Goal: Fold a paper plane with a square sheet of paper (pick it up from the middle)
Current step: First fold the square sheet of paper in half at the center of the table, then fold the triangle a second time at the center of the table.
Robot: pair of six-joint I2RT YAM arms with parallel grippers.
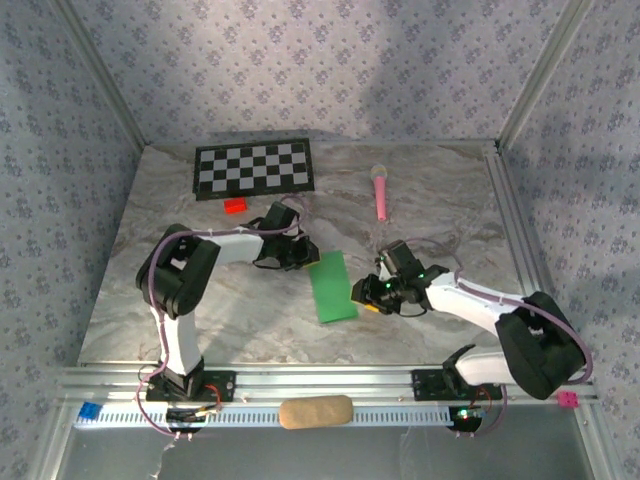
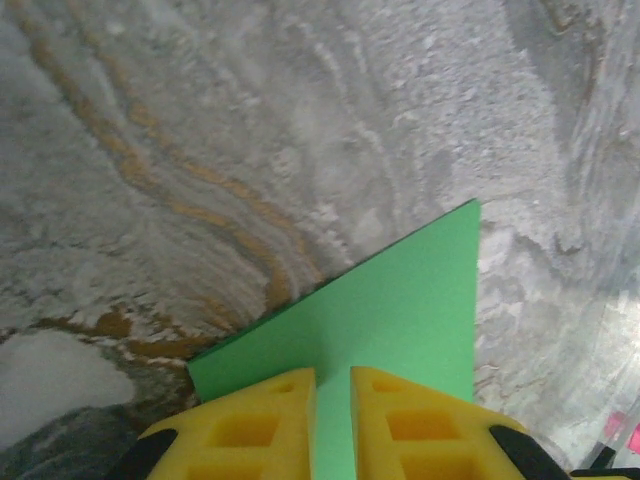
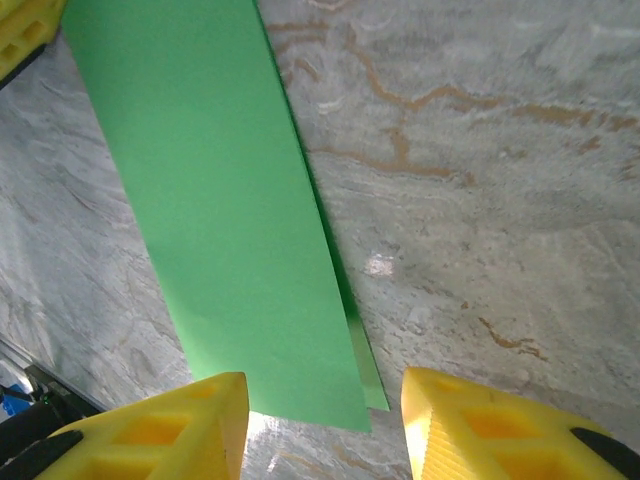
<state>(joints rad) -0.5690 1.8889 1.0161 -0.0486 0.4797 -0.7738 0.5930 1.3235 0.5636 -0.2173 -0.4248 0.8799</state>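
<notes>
Top external view: we see the green sheet [image 1: 332, 287] lying as a long folded strip on the marble surface [image 1: 200, 310], between the two hands. The left hand [image 1: 300, 255] is at its far end, and the right hand [image 1: 368, 292] is just beside its right edge. Well beyond both hands lie a checkerboard [image 1: 253, 168], a small red block [image 1: 236, 206] and a pink microphone toy [image 1: 381, 190].

Left wrist view: the left hand [image 2: 332, 375] has its two yellow fingers [image 2: 260, 420] almost together. The green sheet [image 2: 400, 310] shows through the narrow gap between them, lying flat under the fingertips, so we read this hand as slightly open and not gripping the sheet. Ahead of the fingers the sheet runs out to a sharp corner on the right.

Right wrist view: the right hand [image 3: 322, 385] is open, its fingers wide apart and holding nothing. The green sheet [image 3: 220, 200] lies flat ahead of it and to the left, with its near corner between the fingertips. A yellow finger of the left hand [image 3: 25, 30] is at the sheet's far end.
</notes>
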